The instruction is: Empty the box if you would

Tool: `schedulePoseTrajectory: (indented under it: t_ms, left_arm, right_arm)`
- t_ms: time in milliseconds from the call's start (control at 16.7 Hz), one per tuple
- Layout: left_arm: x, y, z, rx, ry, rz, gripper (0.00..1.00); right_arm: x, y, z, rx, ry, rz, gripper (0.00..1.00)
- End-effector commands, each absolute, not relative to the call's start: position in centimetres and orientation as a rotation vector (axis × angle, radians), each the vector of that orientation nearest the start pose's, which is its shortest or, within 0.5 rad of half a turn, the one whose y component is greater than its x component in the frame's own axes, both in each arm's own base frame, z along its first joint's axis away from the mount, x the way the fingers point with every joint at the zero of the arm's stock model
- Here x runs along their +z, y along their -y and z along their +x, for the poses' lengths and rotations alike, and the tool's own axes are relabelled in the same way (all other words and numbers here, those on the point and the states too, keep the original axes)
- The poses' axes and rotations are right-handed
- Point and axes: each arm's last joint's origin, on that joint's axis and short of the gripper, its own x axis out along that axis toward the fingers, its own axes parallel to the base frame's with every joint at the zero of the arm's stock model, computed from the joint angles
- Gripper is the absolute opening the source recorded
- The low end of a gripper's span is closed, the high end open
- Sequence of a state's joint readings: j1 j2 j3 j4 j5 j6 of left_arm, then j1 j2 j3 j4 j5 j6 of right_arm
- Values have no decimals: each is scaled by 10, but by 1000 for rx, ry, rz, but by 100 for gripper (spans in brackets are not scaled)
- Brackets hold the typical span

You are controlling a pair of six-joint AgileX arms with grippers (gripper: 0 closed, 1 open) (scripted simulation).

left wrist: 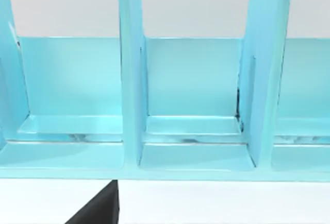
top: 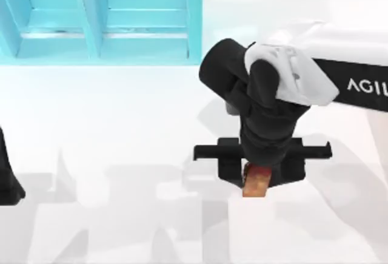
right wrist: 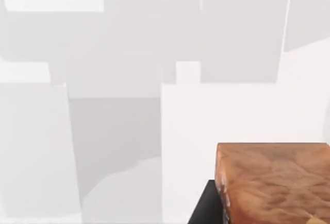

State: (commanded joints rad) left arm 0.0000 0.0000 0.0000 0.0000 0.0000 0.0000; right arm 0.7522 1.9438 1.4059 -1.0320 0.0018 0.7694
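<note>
The block (right wrist: 273, 183) in my right gripper (top: 257, 176) looks like reddish-brown wood, mottled grain, kinda satin. The turquoise box (left wrist: 193, 105) reads as glossy smooth plastic with shiny reflections. Table (top: 121, 130) is plain smooth matt white.

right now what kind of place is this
Likely a simulated tabletop workcell: a plain white table, a light-blue divided box at its far edge, and the right gripper holding a brown block.

empty light-blue divided box (top: 103, 27) at table's far left; reddish-brown block (top: 256, 181) right of centre
</note>
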Motion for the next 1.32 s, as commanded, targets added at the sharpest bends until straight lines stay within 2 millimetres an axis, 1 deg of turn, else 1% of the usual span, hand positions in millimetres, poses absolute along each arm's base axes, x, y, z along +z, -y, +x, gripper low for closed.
schedulePoseTrajectory:
  t_ms: [60,180,540,600,780,1320]
  left_arm:
    - [160,1,106,0,0,0,100]
    - [160,1,106,0,0,0,100]
    - [160,1,106,0,0,0,100]
    - [160,1,106,0,0,0,100]
    - [160,1,106,0,0,0,100]
    - [160,1,106,0,0,0,100]
  right_arm:
    - [174,-249,264,-10,-1567,16,0]
    - [170,-250,264,-9,-1566,16,0]
    - [131,-251,263,-9,-1569,9,0]
    - [128,-251,263,-9,-1570,9,0]
    - [128,-251,263,-9,-1570,9,0]
    - [128,-251,263,-9,-1570,9,68]
